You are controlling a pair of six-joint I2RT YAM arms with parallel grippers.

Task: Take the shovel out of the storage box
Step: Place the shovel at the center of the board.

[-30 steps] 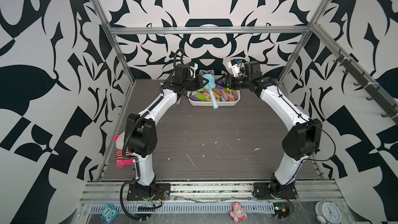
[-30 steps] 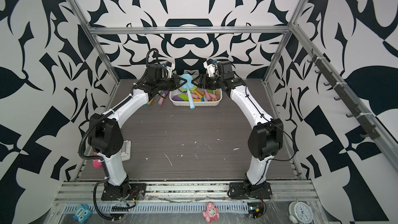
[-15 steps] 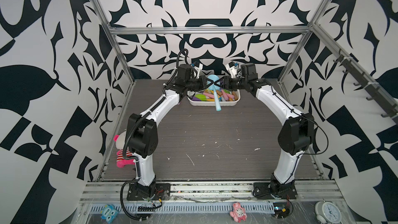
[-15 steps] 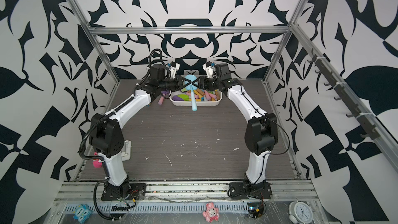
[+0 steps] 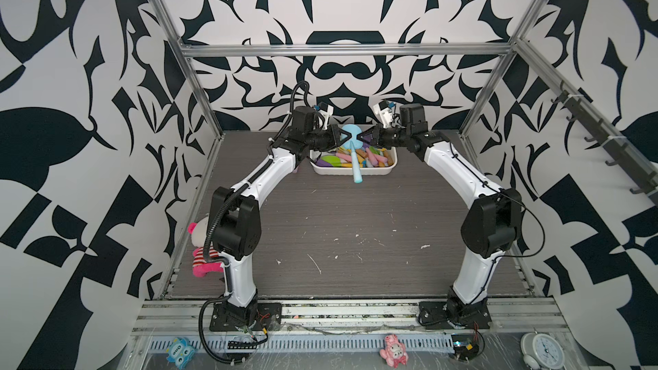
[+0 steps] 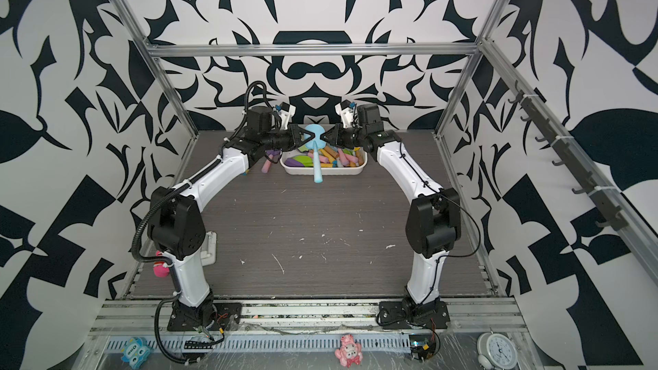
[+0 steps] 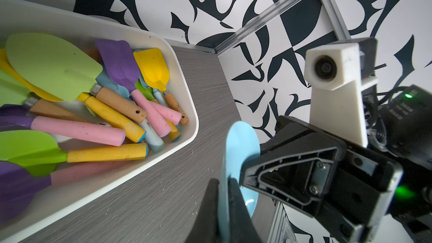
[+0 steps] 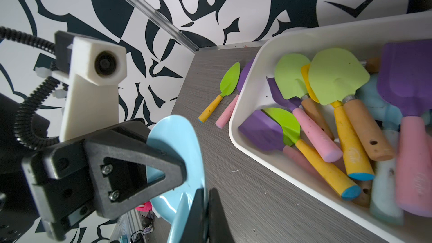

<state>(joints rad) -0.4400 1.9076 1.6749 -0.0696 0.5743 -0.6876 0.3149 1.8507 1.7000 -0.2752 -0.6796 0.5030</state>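
A light blue shovel [image 5: 350,132] [image 6: 313,131] hangs over the white storage box [image 5: 350,173] [image 6: 320,172]. Its blade is up and its handle slants down past the box's front rim. My left gripper [image 5: 341,135] [image 7: 223,183] is shut on one edge of the blade [image 7: 240,141]. From the opposite side my right gripper [image 5: 360,135] [image 8: 207,192] is shut on the other edge of the blade [image 8: 177,141]. Both pairs of jaws pinch the thin blade, tip to tip, in both top views. The box [image 7: 184,85] [image 8: 243,104] holds several more shovels.
Two loose shovels lie on the table left of the box, a green one with a yellow handle [image 8: 224,85] and a purple one with a pink handle [image 8: 228,113] [image 6: 269,163]. A pink plush toy [image 5: 203,247] sits behind the left arm's base. The back wall stands close behind the box.
My right gripper has come in from the right and shut on the blade. The left gripper has carried the shovel a little to the right and kept its hold.
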